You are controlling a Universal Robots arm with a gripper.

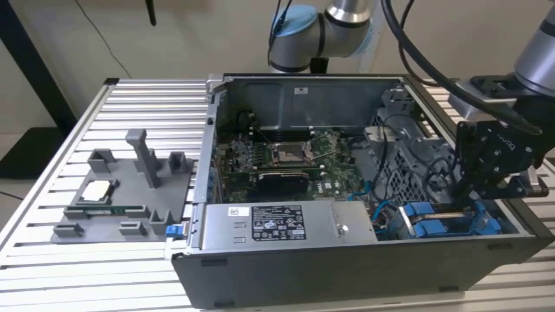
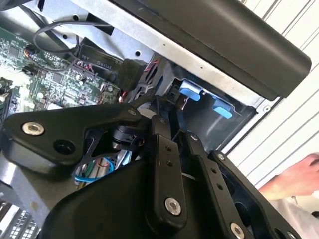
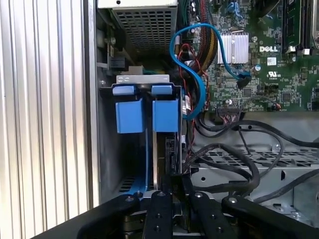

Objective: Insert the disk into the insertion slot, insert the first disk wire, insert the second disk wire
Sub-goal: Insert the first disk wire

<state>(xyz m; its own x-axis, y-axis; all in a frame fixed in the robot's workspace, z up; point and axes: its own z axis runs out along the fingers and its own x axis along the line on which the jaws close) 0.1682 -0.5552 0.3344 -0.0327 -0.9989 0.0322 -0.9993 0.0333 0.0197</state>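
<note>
My gripper (image 1: 475, 194) reaches down into the open computer case (image 1: 347, 260) at the exterior view's right, over the drive bay. The disk (image 3: 167, 148) stands edge-on in the insertion slot (image 3: 112, 149), its blue caddy tabs (image 3: 165, 113) at the far end. In the first wrist view my gripper (image 3: 172, 175) has its fingers close together on a black disk wire's plug, at the near edge of the disk. The second wrist view shows my gripper (image 2: 158, 107) the same way, with blue tabs (image 2: 190, 92) beyond it. A blue wire (image 3: 197, 74) and black wires (image 3: 239, 164) hang loose beside the bay.
The grey power-supply box (image 1: 286, 224) sits beside the bay, the motherboard (image 1: 286, 156) deeper in the case. A grey fixture tray (image 1: 121, 195) with small parts lies at the exterior view's left. A person's hand (image 2: 295, 175) rests outside the case wall.
</note>
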